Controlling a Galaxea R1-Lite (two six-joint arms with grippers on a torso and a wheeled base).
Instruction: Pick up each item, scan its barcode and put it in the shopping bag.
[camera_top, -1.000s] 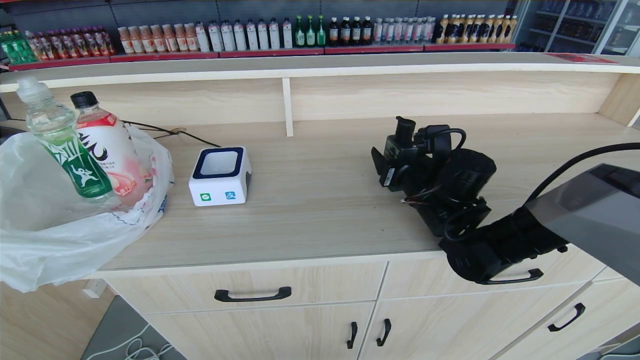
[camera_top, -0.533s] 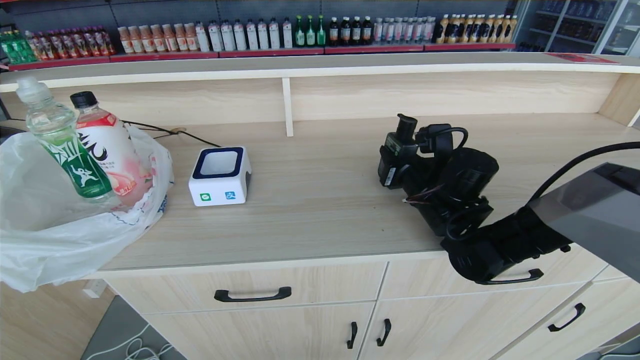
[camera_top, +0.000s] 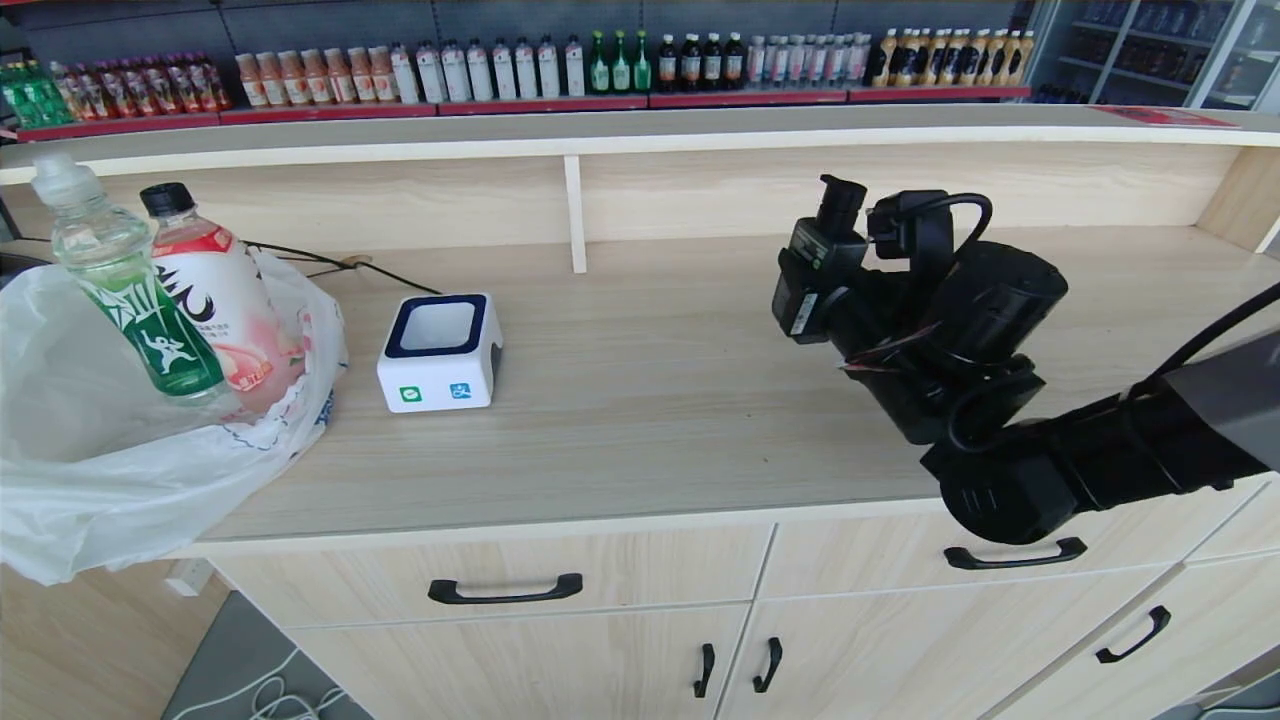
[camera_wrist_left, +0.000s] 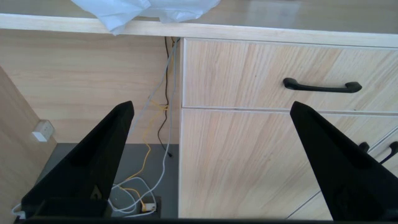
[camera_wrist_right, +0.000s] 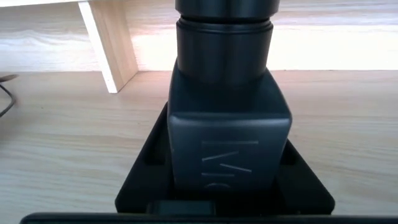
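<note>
**Dark bottle in hand, scan pending**

Our right pincer (camera_top: 830, 300) is closed around a small dark bottle with a black cap (camera_top: 812, 262), held above the right part of the pale wooden desk (camera_top: 650, 400). It is well apart from the white box scanner with a dark-framed window (camera_top: 440, 350). Our left pincer (camera_wrist_left: 211, 109) hangs wide and holds nothing, facing the cabinet fronts below the desk.

The white plastic shopping bag (camera_top: 100, 480) slumps at the desk's left end. A clear green-labelled bottle (camera_top: 130, 290) and a pink-and-white bottle (camera_top: 225, 300) stand in it.

Handling, as we judge it: the dark bottle is rigid, smooth-sided and likely slippery. It is best held around the body below the shoulder, with the label left bare for the scanner.

Hard to make out:
- The pincer's fingers and the bottle's base are hidden.
- We cannot find the barcode.
- We cannot tell glass from plastic.
- The bag is cut off at the edge.
</note>
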